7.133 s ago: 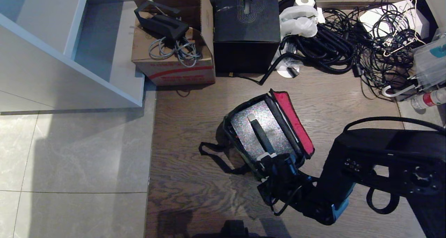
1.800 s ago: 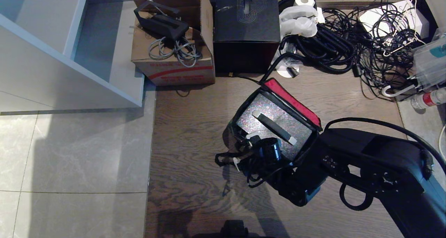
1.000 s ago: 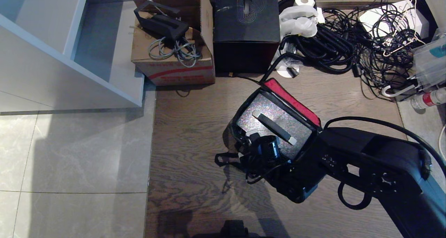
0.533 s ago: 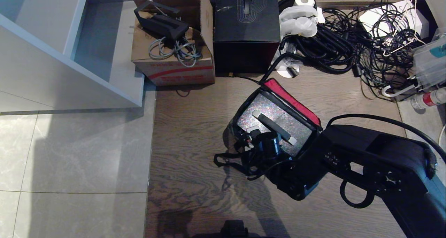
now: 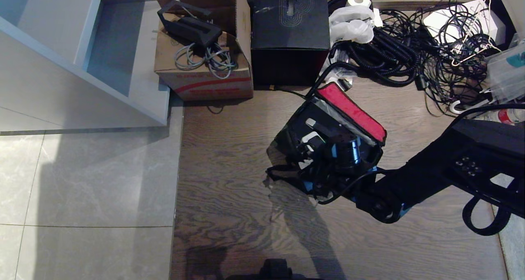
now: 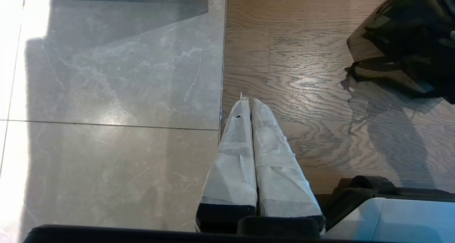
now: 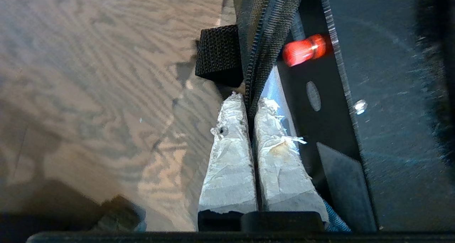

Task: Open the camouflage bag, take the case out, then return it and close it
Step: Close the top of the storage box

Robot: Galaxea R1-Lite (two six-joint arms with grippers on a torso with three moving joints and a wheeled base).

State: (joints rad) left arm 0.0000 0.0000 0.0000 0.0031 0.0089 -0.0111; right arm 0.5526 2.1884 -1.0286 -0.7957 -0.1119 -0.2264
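The camouflage bag (image 5: 289,138) sits open on the wood floor, its red-lined lid (image 5: 352,112) standing up on the far side. Inside it lies the case (image 5: 301,122), mostly hidden by my wrist, with only its strap handle (image 5: 324,130) and one silver end showing. My right gripper (image 5: 307,149) is at the bag's near rim. In the right wrist view the gripper (image 7: 250,100) is shut on the bag's zippered edge (image 7: 261,40), beside a black webbing strap (image 7: 218,56). My left gripper (image 6: 249,101) hangs shut and empty over the floor, well apart from the bag (image 6: 408,33).
Behind the bag stand a cardboard box (image 5: 205,73) and a larger black box with a swirl emblem (image 5: 290,26). A heap of black cables (image 5: 393,50) fills the back right, and a bottle (image 5: 508,116) lies at the right edge. A white cabinet (image 5: 61,67) is at the left.
My right gripper has shut on the bag's near rim and drawn it up and to the right. The bag has tipped, so its lid stands higher and less of the case shows.
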